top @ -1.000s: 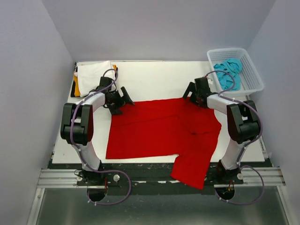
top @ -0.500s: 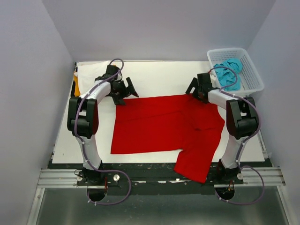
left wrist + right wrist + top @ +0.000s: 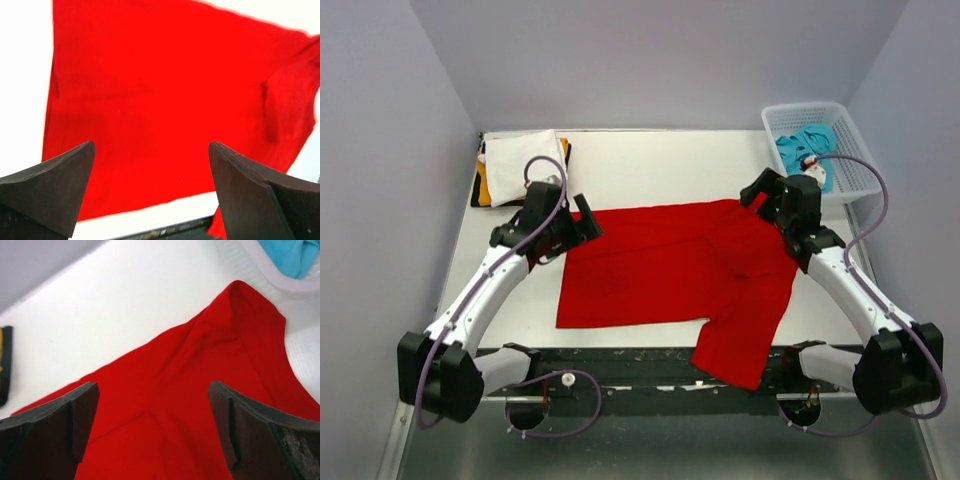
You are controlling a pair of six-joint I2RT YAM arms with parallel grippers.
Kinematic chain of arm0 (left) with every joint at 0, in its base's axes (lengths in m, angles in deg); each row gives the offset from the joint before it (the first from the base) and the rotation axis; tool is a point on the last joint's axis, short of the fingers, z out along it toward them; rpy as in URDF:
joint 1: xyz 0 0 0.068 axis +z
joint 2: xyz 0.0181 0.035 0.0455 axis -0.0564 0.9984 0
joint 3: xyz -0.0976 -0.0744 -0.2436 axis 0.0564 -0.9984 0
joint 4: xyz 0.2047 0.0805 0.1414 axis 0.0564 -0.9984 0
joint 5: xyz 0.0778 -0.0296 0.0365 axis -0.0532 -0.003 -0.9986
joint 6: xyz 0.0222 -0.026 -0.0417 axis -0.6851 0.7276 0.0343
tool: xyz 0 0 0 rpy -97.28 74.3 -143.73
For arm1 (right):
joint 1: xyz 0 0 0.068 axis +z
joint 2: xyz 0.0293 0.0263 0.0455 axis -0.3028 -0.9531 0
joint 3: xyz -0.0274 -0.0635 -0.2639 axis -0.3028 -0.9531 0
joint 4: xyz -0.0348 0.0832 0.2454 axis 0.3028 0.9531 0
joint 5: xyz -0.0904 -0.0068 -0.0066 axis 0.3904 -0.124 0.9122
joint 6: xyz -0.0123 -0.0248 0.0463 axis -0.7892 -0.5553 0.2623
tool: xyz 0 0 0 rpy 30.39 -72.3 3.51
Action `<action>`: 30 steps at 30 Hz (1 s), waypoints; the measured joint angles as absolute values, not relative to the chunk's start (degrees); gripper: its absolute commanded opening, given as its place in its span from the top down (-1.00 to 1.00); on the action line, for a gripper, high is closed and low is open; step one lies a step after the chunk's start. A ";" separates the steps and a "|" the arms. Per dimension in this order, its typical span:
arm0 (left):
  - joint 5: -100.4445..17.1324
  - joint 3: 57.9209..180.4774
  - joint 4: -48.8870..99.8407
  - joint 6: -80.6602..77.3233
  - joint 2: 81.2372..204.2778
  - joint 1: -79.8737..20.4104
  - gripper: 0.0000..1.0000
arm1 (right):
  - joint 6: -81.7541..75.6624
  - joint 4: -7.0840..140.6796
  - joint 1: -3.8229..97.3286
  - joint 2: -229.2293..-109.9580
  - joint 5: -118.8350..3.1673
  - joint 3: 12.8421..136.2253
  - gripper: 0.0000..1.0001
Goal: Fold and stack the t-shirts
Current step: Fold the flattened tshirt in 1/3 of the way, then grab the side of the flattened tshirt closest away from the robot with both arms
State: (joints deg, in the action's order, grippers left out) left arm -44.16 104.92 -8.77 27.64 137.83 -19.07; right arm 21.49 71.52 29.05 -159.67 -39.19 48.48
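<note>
White table carries everything here. The bright red t-shirt is spread flat across its middle. Its long axis runs left to right. Its far edge is a nearly straight line from one arm to the other, and one portion at the near right hangs over the table's front edge.

The white lattice basket stands at the far right corner with a turquoise t-shirt bunched inside. At the far left corner a folded white t-shirt lies on top of an orange one.

The left gripper sits at the shirt's far left corner and the right gripper at its far right corner, so each arm is nearest its own end of that far edge. Both wrist views show the fingers spread wide with nothing between them. The red cloth lies below and ahead of the jaws, not in them, so neither pincer holds the shirt.

The coming move probably takes the left gripper to the shirt's near left corner. The body of the shirt lies toward the robot from both pincers, and the left one would likely grasp that near corner alone, while the right one stays open near the far right corner. The right corner is rumpled into a raised ridge, an easier pinch than the flat left corner, which calls for a low approach to catch cloth alone.
</note>
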 measured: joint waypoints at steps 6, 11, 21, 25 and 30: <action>-51.06 88.04 -14.23 34.37 124.04 -23.48 -0.97 | 24.23 68.95 28.92 -150.73 -44.70 39.11 -1.00; -56.11 74.17 -19.35 42.39 109.22 -24.14 -0.93 | 25.69 69.01 28.92 -146.36 -47.80 34.76 -1.00; -55.46 65.84 -16.37 50.17 102.77 -24.16 -0.33 | 26.59 70.41 28.94 -145.61 -49.40 34.32 -1.00; -53.69 65.55 -16.31 50.41 103.03 -24.16 -0.09 | 26.61 71.44 28.94 -146.38 -48.72 34.34 -1.00; -51.57 65.55 -16.02 49.65 105.37 -24.16 0.50 | 26.63 72.33 28.92 -146.75 -47.91 34.36 -1.00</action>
